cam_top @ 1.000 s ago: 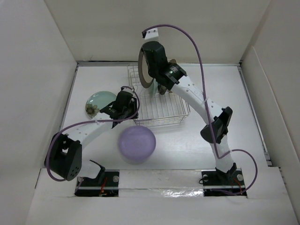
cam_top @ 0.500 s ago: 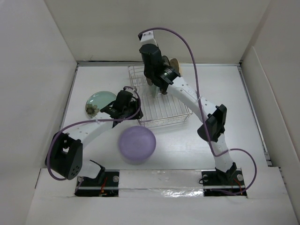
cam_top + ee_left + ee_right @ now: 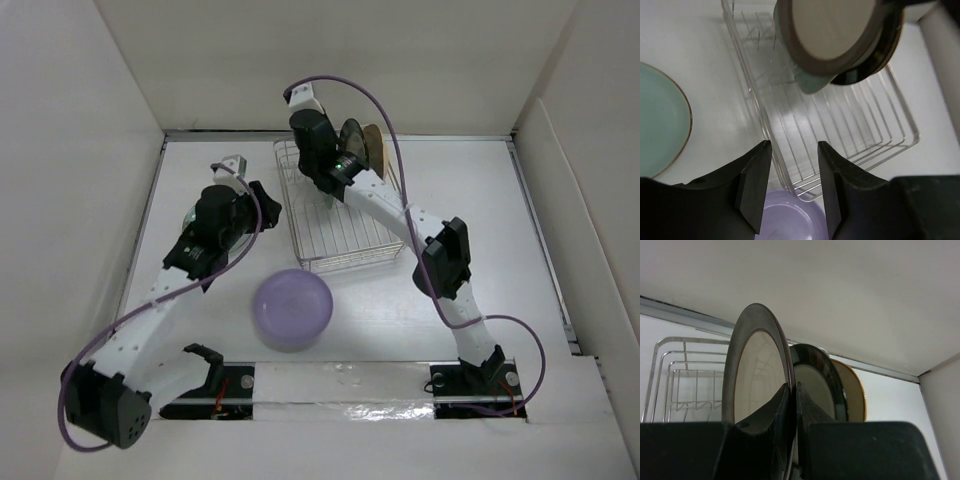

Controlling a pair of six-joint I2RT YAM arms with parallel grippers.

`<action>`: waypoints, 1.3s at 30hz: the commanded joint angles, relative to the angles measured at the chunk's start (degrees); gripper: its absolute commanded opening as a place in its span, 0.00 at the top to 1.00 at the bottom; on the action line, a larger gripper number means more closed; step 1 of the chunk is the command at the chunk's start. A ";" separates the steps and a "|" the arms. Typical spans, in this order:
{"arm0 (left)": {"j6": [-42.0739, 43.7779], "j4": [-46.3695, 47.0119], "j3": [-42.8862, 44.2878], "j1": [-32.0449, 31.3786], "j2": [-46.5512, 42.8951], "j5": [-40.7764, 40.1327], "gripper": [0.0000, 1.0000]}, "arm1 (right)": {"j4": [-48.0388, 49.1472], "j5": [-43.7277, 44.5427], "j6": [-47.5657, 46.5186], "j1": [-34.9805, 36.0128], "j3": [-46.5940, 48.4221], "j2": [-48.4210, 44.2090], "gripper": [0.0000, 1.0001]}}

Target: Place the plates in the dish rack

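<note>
Cream plate lowered upright at the rack's far end — left arm drawn clear.

Within the last second the right gripper (image 3: 792, 390), clenched on the dark glazed rim of the cream plate (image 3: 757, 377), had lowered it on edge over the dish rack (image 3: 345, 240), close beside the glossy dark shiny plate (image 3: 819, 375) and the matte tan plate (image 3: 856, 390) standing there. The left gripper (image 3: 793, 150) had lifted off the rack's near-left corner, jaws apart and empty. By my reading, one more dish was nearly slotted between the thin silver wires — while the smooth round lavender bowl (image 3: 291, 307) and the pale green plate (image 3: 660, 125) lay flat on the table (image 3: 480, 200), unloaded.
</note>
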 commanded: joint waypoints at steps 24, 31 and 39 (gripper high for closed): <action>0.52 2.99 -0.95 -0.09 -8.90 -2.35 0.62 | 4.54 -2.64 20.41 0.80 -13.17 -4.76 0.45; 0.70 2.55 -0.77 -0.09 -8.63 -3.41 0.62 | -0.40 -9.67 24.74 -1.04 -10.94 -13.43 0.06; 1.40 2.55 -0.77 -0.09 -10.65 -3.58 1.00 | 11.18 -17.75 35.44 1.94 -53.00 -46.73 1.00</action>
